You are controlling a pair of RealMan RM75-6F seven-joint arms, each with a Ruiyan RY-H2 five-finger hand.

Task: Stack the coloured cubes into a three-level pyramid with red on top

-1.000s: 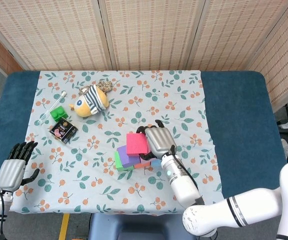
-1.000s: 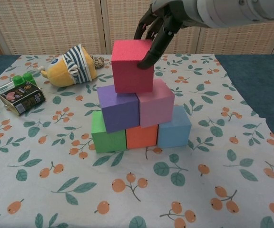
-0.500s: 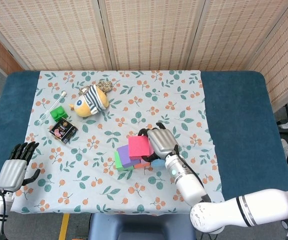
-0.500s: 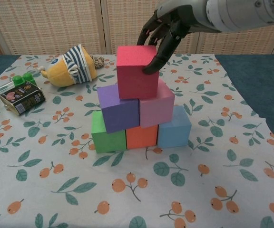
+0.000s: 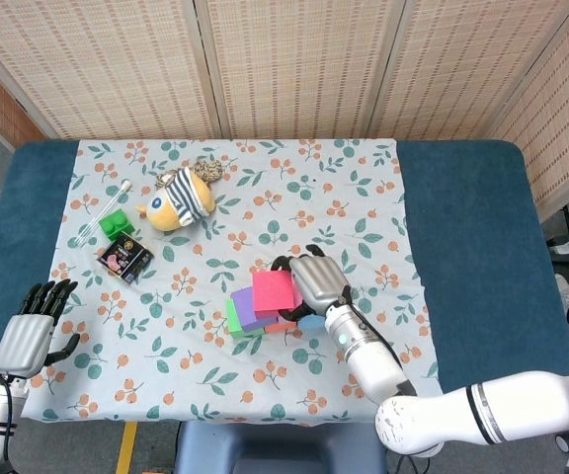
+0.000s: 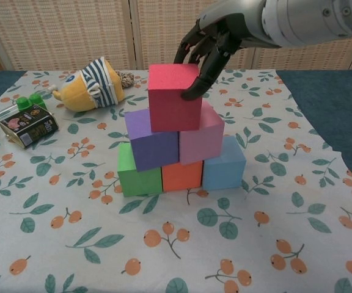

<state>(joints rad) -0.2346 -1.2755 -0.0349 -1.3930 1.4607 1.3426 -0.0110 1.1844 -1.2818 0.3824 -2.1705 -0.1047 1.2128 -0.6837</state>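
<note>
A red cube [image 6: 173, 96] [image 5: 274, 289] rests on top of a purple cube [image 6: 153, 142] and a pink cube [image 6: 201, 137]. Below them stand a green cube [image 6: 137, 176], an orange cube [image 6: 181, 175] and a blue cube [image 6: 224, 165] in a row on the cloth. My right hand [image 6: 209, 46] [image 5: 316, 280] grips the red cube from the right, fingers on its far side and thumb on its near side. My left hand [image 5: 30, 331] hangs open at the table's near left edge, away from the stack.
A striped plush toy [image 6: 93, 83] lies at the back left. Beside it sit a small dark packet [image 6: 29, 126] and a little green block [image 6: 29, 101] with a thin white stick. The floral cloth [image 6: 274, 207] lies bare to the right and front of the stack.
The right hand has lowered the red cube and shifted it slightly right, from hovering tilted above the purple cube to sitting on the purple and pink cubes. The left hand stayed put.
</note>
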